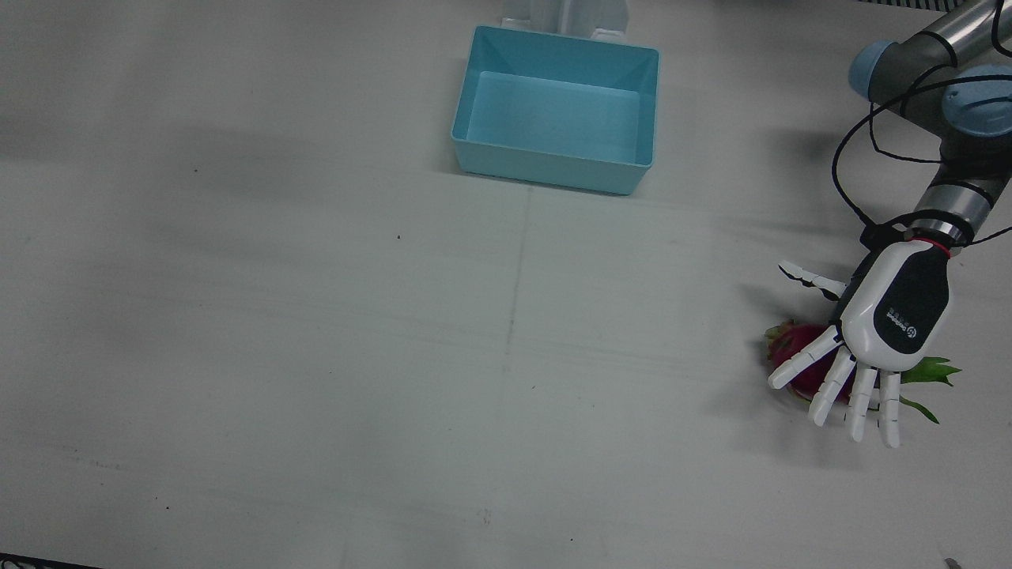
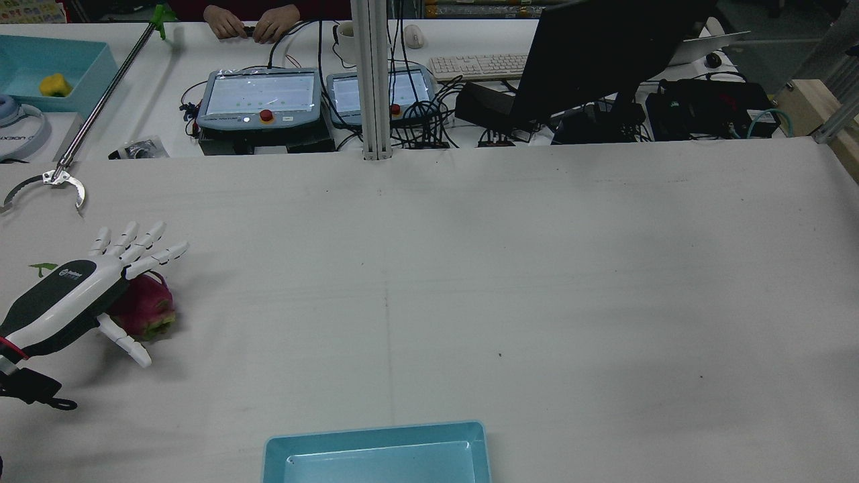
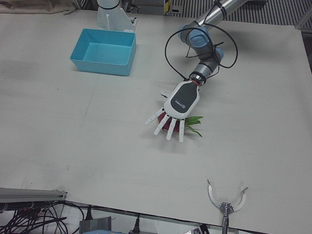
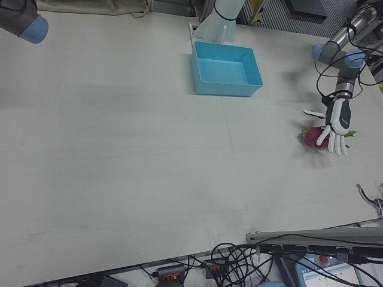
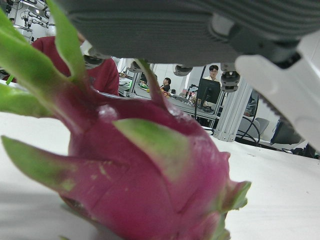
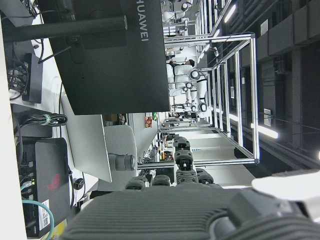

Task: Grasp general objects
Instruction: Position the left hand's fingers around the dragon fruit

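A pink dragon fruit [image 1: 794, 341] with green leafy scales lies on the white table near the robot's left edge. It also shows in the rear view [image 2: 146, 310], in the right-front view [image 4: 310, 136], and close up in the left hand view [image 5: 150, 175]. My left hand [image 1: 893, 316] hovers palm down just over it, fingers spread and straight and thumb out to the side, holding nothing; it also shows in the rear view [image 2: 67, 295] and the left-front view [image 3: 179, 100]. My right hand [image 6: 175, 215] shows only as a palm edge in its own view, facing away from the table.
An empty light-blue bin [image 1: 545, 170] stands at the table's middle on the robot's side, also seen in the rear view [image 2: 376, 456]. A grabber tool [image 2: 60, 178] lies at the operators' edge beyond the left hand. Monitors and cables sit past the table.
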Available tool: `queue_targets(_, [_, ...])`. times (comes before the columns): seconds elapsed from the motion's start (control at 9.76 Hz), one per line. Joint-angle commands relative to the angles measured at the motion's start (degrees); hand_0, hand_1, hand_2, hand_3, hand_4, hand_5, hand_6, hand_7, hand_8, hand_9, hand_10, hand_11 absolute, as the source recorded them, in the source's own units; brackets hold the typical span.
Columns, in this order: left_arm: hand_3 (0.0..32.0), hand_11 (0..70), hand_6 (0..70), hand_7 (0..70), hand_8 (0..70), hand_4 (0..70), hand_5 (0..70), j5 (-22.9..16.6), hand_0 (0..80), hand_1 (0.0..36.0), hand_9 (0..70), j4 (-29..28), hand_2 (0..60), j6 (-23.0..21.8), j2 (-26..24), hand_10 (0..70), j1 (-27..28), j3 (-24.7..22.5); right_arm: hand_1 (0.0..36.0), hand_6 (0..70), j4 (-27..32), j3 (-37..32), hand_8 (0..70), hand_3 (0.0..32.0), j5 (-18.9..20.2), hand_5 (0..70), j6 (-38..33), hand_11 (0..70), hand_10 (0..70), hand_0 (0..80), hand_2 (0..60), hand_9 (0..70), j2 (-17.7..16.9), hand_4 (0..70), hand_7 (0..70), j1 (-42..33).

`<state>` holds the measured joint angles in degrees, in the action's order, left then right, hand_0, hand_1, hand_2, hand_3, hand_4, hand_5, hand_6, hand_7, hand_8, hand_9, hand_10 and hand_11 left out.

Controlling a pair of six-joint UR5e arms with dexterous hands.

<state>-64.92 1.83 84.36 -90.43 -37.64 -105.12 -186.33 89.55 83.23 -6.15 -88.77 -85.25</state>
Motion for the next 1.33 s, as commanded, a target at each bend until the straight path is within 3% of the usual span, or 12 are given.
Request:
queue_targets(0.0, [32.0,0.0,0.0,0.0,0.0,0.0,0.0,-0.12,52.0,10.9,0.0,2.73,0.0,-0.07,-1.23,0.0,-0.06,-3.07,0.0,0.0,0.0,0.01,0.0,0.0,0.0,0.0,0.0,0.0,0.0,0.0,0.0,0.0,0.0,0.0,0.0,0.0])
queue_targets(0.61, [32.0,0.0,0.0,0.0,0.0,0.0,0.8,0.06,51.9,10.7,0.0,3.53,0.0,0.28,-4.05,0.0,0.11,-0.97,0.0,0.0,0.0,0.01,0.0,0.0,0.0,0.0,0.0,0.0,0.0,0.0,0.0,0.0,0.0,0.0,0.0,0.0])
queue_targets(0.92, [32.0,0.0,0.0,0.0,0.0,0.0,0.2,0.14,51.8,10.7,0.0,0.21,0.0,0.8,-3.62,0.0,0.12,2.37,0.0,0.0,0.0,-0.08,0.0,0.0,0.0,0.0,0.0,0.0,0.0,0.0,0.0,0.0,0.0,0.0,0.0,0.0])
queue_targets(1.23, [32.0,0.0,0.0,0.0,0.0,0.0,0.0,0.06,51.8,10.6,0.0,-1.65,0.0,5.02,-3.44,0.0,0.11,2.46,0.0,0.0,0.0,0.01,0.0,0.0,0.0,0.0,0.0,0.0,0.0,0.0,0.0,0.0,0.0,0.0,0.0,0.0])
